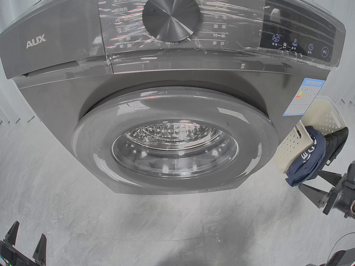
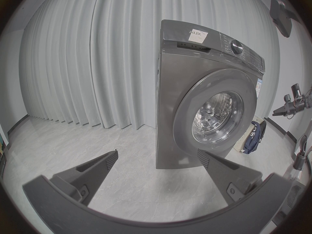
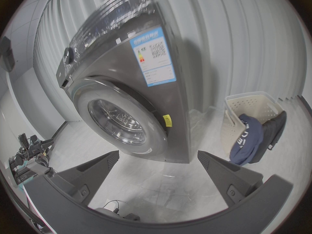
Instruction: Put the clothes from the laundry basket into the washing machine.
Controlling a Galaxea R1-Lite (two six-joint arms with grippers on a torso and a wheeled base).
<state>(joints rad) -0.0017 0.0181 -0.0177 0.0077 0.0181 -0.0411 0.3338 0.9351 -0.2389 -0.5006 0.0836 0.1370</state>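
Fingers spread and empty on the left gripper (image 1: 26,239), lower left, far from the laundry basket (image 1: 292,148). Centre, the washing machine (image 1: 229,74) has its door (image 1: 173,145) shut; logo (image 1: 36,40) upper left, energy label (image 1: 304,96) right. A navy garment (image 1: 305,159), white-lettered, hangs lengthwise over that basket's rim, just beside the right gripper (image 1: 321,186), likewise spread, nearer.

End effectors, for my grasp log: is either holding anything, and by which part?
Nothing held: left end effector and right end effector are open and empty.
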